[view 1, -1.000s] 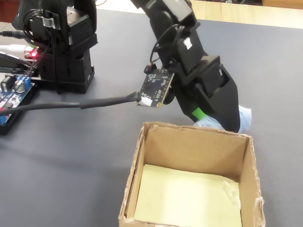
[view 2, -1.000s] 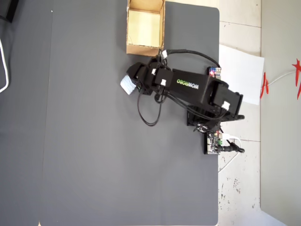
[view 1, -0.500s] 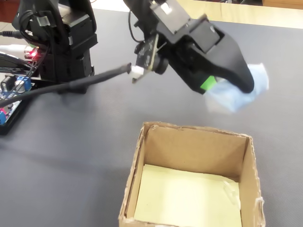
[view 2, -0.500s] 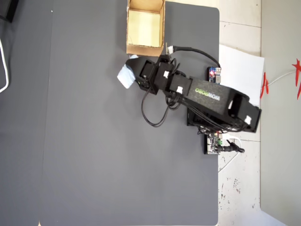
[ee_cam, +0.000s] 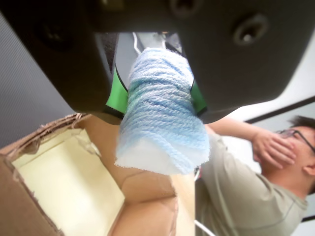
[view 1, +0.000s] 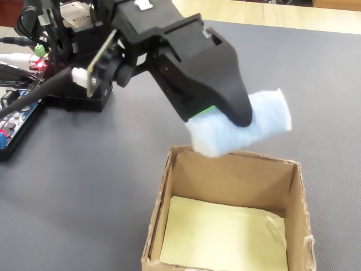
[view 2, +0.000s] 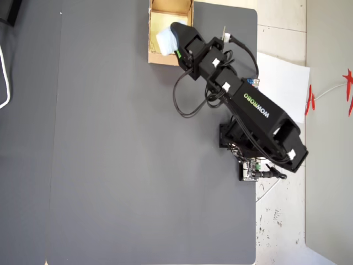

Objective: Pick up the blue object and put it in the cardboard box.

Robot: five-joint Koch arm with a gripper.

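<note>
- My black pincer [view 1: 225,116] is pinching the pale light-blue yarn-wrapped oblong lump [view 1: 248,127], jaws pressed against its two sides, green pads [ee_cam: 116,96] showing in the wrist view.
- The lump hangs in the air just above the far rim of the small tan corrugated cardboard box [view 1: 179,186], clear of the walls in the fixed view. The box mouth is wide open below, with its pale yellow floor [view 1: 225,237] bare.
- From overhead, the box [view 2: 157,56] sits at the top edge of the dark grey table mat [view 2: 110,165], cut off by the frame there. Loads of bare mat on the left side of that view.
- The near edge of the box is cropped in the fixed view, and my jaw covers part of the lump.
- In the wrist view a person [ee_cam: 246,191] in a beige shirt sits past the box, hand over the face.
- My arm [view 2: 253,110] stretches from its base [view 2: 242,146] on the right edge of the mat diagonally up-left, wrist tipped down over the box.
</note>
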